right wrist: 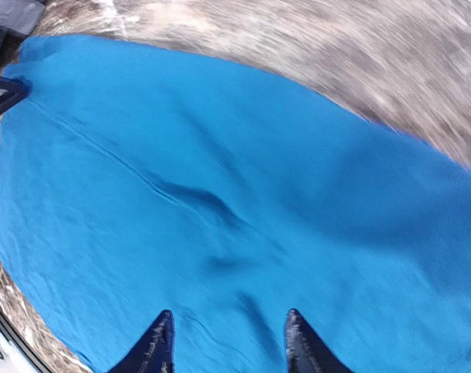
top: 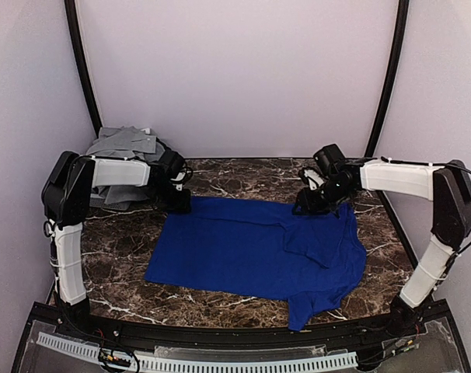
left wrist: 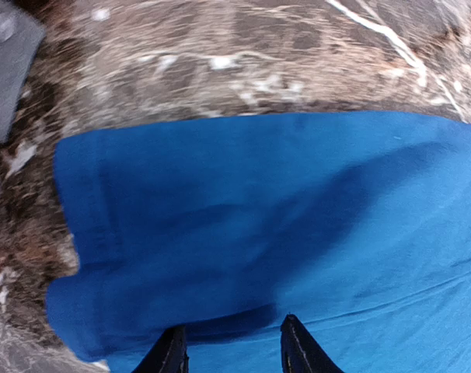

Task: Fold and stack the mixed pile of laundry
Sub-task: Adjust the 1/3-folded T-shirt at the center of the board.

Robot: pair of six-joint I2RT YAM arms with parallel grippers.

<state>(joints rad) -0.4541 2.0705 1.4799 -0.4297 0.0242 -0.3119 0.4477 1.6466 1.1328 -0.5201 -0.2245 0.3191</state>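
A royal-blue T-shirt (top: 255, 247) lies spread flat on the dark marble table (top: 127, 249), with a sleeve folded in at its right side. My left gripper (top: 180, 201) stands over the shirt's far left corner. In the left wrist view its jaws are apart above the blue cloth (left wrist: 243, 225), and the left gripper (left wrist: 232, 342) grips nothing. My right gripper (top: 311, 203) is at the shirt's far right edge. It hangs open over the blue cloth (right wrist: 220, 179), and the right gripper (right wrist: 228, 336) has bare fabric showing between its fingertips. A heap of light-grey garments (top: 127, 146) sits at the back left.
A grey garment's edge with a button (left wrist: 8, 70) lies just beyond the shirt's corner. Walls close in on three sides, with black curved poles (top: 81, 62) at the back corners. A white slotted rail (top: 220, 361) runs along the near edge.
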